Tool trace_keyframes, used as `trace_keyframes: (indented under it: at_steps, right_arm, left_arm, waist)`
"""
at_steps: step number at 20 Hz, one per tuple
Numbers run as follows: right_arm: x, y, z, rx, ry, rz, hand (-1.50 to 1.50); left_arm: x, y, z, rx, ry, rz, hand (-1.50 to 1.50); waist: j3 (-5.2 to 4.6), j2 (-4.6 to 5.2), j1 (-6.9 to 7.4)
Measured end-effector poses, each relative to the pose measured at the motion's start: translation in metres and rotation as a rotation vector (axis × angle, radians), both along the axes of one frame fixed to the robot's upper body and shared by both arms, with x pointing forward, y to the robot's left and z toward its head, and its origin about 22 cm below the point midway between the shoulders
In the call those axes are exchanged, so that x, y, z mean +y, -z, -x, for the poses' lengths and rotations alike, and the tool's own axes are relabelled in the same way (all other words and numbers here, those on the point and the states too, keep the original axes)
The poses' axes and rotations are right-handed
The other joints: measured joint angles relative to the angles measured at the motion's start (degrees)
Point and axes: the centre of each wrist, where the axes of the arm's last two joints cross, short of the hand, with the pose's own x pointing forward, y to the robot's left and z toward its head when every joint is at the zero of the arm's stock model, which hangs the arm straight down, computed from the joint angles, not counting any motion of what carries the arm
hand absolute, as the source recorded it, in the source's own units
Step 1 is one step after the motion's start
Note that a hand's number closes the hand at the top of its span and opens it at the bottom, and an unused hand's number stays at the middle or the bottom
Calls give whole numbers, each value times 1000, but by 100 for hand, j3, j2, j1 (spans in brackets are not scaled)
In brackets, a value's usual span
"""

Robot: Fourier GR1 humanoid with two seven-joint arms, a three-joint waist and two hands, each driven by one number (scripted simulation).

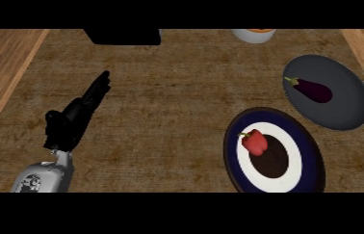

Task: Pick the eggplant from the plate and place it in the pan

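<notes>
The brown, rough-textured worktop (163, 122) fills nearly the whole view, with pale wooden strips along its far left and far right edges. A wide bare stretch of it lies to the right of the left hand, between that hand and the dishes.

Well to the right of the hand, and a little nearer the view's lower edge, sits the round plate with a dark blue rim and white ring (245, 173); its near edge is cut by the lower band. Farther right and higher is the flat dark grey pan-like dish (341, 108), just beside the plate's upper right rim.

A black box (122, 36) stands above the hand at the far edge, and a white bowl (253, 35) shows there too, up and to the right.

The black left hand (71, 120) lies at the view's left, fingers straight and pointing up and right, holding nothing.

The small purple eggplant (311, 90) rests on the grey dish, far right of the hand. A red bell pepper (253, 142) lies on the plate.
</notes>
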Motion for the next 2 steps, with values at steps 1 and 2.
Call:
trace_keyframes:
  at_steps: [1,2]
  right_arm:
    - [1,2,2,-2,1,1,-150]
    - [1,7,8,3,6,3,-150]
  left_arm:
    - [-2,2,1,4,1,0,0]
    - [-2,3,2,7,-2,3,0]
  waist:
    - [-1,-5,-5]
    - [-3,-9,-13]
